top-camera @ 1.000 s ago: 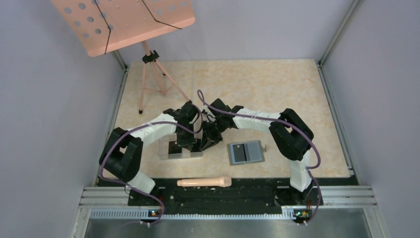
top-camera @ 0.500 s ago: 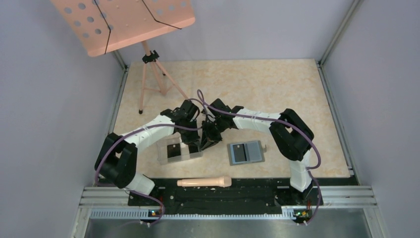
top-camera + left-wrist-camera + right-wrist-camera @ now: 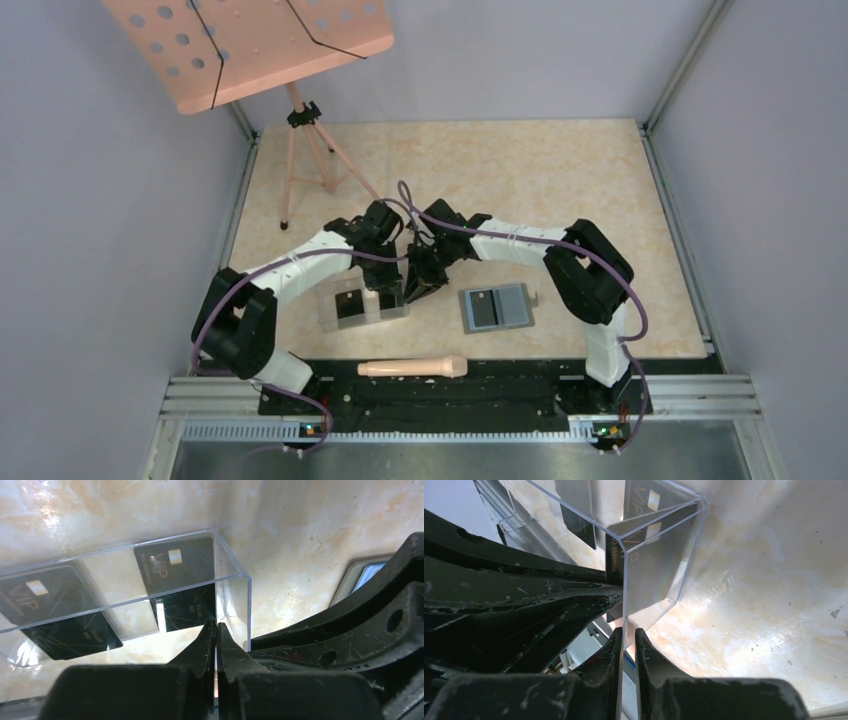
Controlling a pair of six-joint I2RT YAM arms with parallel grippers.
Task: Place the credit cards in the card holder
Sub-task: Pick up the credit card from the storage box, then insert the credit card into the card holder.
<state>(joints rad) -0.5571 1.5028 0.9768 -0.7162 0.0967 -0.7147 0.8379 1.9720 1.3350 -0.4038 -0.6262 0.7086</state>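
**Pinching the box wall with the cards inside**

Both arms meet at the clear box [image 3: 330, 300] near the front of the table [image 3: 520, 180]. The right gripper [image 3: 626, 636] is clamped on the box: one clear upright wall runs straight down between its fingers [image 3: 646, 655], at the corner nearest the holder. The left gripper [image 3: 216, 630] sits just beside the same end of the box, its fingers [image 3: 206, 645] pressed fully together. Nothing shows between them, and whether the tips touch the wall cannot be told.

The cards [image 3: 175, 566] lie in the box. They are black, each with a pale chip and "VIP" lettering. One lies near the grippers' end and another [image 3: 45, 597] further along. Some of the dark shapes under them may be reflections in the plastic.

The holder [image 3: 497, 307] lies open and flat on the table, to the right of the box and apart from it. One half is dark and the other bluish-gray. A black card is in the dark half.

A peach rod [image 3: 412, 368] rests by the arm bases, and a pink stand [image 3: 250, 40] is at the far left.
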